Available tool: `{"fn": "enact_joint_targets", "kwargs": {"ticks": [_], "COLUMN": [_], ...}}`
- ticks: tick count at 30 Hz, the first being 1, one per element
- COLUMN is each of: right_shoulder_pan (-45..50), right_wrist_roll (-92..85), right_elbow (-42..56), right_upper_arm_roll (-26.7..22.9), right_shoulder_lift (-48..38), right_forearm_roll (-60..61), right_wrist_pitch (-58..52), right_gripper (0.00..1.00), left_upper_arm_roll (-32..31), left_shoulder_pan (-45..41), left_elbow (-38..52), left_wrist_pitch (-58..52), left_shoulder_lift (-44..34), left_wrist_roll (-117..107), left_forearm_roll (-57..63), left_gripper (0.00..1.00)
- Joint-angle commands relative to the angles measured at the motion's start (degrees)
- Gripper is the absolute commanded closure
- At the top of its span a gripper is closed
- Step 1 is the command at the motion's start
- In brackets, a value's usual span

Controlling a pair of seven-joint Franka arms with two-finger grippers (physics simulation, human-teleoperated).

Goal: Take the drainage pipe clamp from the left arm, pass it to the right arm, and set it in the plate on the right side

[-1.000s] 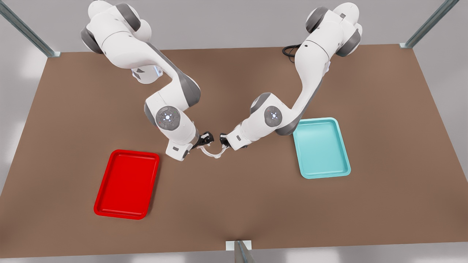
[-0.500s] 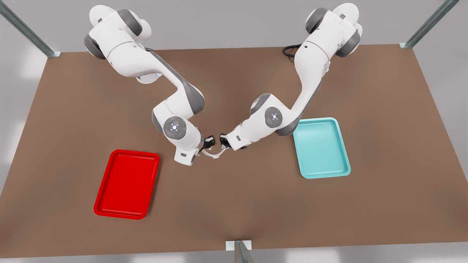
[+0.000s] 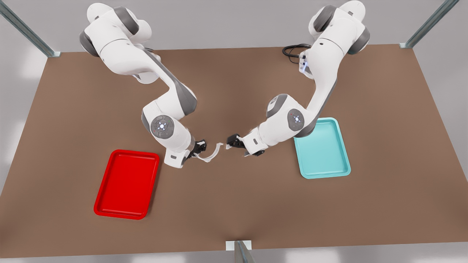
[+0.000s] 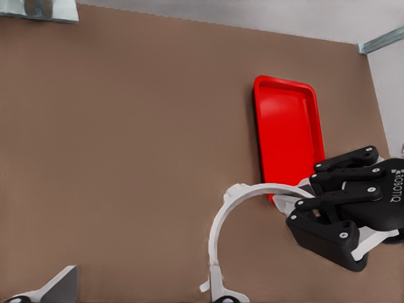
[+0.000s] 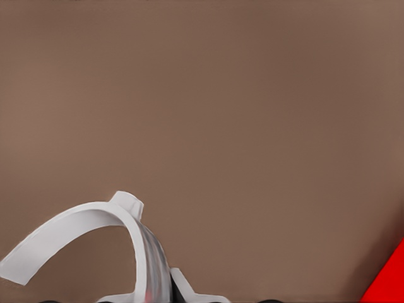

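Now my right claw grips the drainage pipe clamp while my left claw holds nothing.

Seen from the front, my right claw (image 3: 199, 147) is closed on one end tab of the drainage pipe clamp (image 5: 63, 226), holding the white half-ring above the table (image 3: 237, 204) near its middle, with the free end curving away toward 2 o'clock. My left claw (image 3: 231, 140) hangs just beside that free end at 3 o'clock, fingers spread and not touching it. The plate (image 3: 126, 184) lies on the table at 7 o'clock from my right claw, near it. A teal tray (image 3: 321, 148) sits at 3 o'clock from my left claw, partly under that arm.
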Motion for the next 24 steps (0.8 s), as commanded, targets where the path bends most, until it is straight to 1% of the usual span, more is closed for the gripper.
{"fn": "enact_joint_targets", "kwargs": {"ticks": [1, 2, 3, 5, 6, 8, 9, 10, 11, 14, 15, 17, 18, 19, 24], "right_shoulder_pan": [-2.1, -4.4, -7.3, -11.3, -13.9, -18.2, -20.3, -21.9, -24.2, -27.0, -27.6, -28.9, -29.9, -30.4, -32.4], "right_wrist_roll": [-1.2, -1.2, -1.4, -1.6, -1.7, -2.0, -3.1, -3.4, -5.7, -7.3, -7.3, -7.3, -7.4, -7.4, -7.4], "right_elbow": [-1.6, -3.5, -7.4, -9.8, -11.1, -17.0, -17.6, -19.4, -20.8, -20.8, -20.7, -20.4, -20.5, -20.4, -19.4], "right_upper_arm_roll": [0.0, 0.0, 0.1, 0.2, 0.3, 0.3, 0.3, 0.0, 0.1, -0.3, -0.5, -0.6, -0.6, -0.6, -0.8], "right_shoulder_lift": [-1.0, -2.2, -4.4, -5.7, -6.2, -8.1, -7.6, -7.1, -6.1, -3.1, -2.0, -0.4, 0.2, 0.8, 3.1], "right_forearm_roll": [-3.3, -3.3, -3.3, -3.3, -3.3, -3.7, -3.7, -3.9, -5.1, -5.4, -6.8, -8.7, -9.0, -9.0, -12.6], "right_wrist_pitch": [-0.3, -0.3, 0.3, 0.4, 0.8, 5.4, 6.7, 9.0, 12.1, 14.2, 14.9, 16.1, 16.8, 16.9, 18.1], "right_gripper": [0.79, 0.79, 0.79, 0.79, 0.79, 0.79, 0.79, 0.79, 0.79, 0.79, 0.79, 0.79, 0.79, 0.79, 0.79], "left_upper_arm_roll": [-1.4, 0.3, 0.3, 0.3, 0.3, 0.6, 0.8, 0.8, 1.0, 3.0, 3.3, 3.2, 9.6, 17.5, 17.7], "left_shoulder_pan": [5.1, 8.6, 14.0, 23.6, 25.6, 26.4, 26.5, 26.5, 27.3, 27.5, 27.5, 27.4, 22.0, 16.3, 16.8], "left_elbow": [0.1, 0.0, 0.0, 0.0, 0.0, 0.0, 0.0, 0.0, 0.0, 1.3, 1.3, 1.2, 0.7, -0.8, -0.7], "left_wrist_pitch": [-11.3, -13.8, -18.6, -24.9, -27.1, -32.1, -36.1, -37.3, -39.2, -38.4, -38.4, -39.1, -39.2, -39.2, -39.9], "left_shoulder_lift": [-1.7, -3.2, -3.7, -3.8, -3.9, -6.3, -7.6, -8.6, -9.6, -11.4, -14.9, -18.6, -20.3, -22.3, -21.4], "left_wrist_roll": [1.7, 1.8, 3.9, 15.4, 18.0, 18.0, 17.9, 17.5, 17.3, 17.1, 17.0, 12.8, 13.0, 13.1, 16.0], "left_forearm_roll": [1.5, 2.0, 4.4, 9.7, 13.1, 19.0, 23.4, 25.8, 26.0, 26.2, 26.0, 25.2, 22.6, 18.4, 18.7], "left_gripper": [0.00, 0.00, 0.00, 0.00, 0.00, 0.00, 0.00, 0.00, 0.00, 0.00, 0.00, 0.00, 0.00, 0.00, 0.00]}}
